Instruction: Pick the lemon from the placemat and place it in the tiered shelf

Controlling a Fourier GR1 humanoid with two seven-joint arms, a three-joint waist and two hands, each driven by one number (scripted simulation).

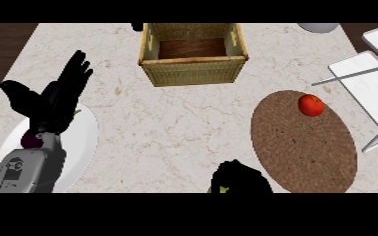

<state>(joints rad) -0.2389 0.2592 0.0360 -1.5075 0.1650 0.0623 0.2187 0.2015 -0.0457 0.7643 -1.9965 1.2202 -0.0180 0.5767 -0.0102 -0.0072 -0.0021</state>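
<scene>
Your left hand resting with fingers straight at the left edge, right hand curled around something yellow, lower edge beside the placemat, red fruit on the mat's far end.

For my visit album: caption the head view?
Left hand open over a white plate, wicker basket ahead, red fruit on the brown placemat, right hand low.

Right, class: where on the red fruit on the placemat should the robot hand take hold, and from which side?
Probably round its widest middle, coming from above with the right robot hand. The red fruit is round with no handle, and sits alone near the far edge of the placemat, so bare mat surrounds it.
</scene>
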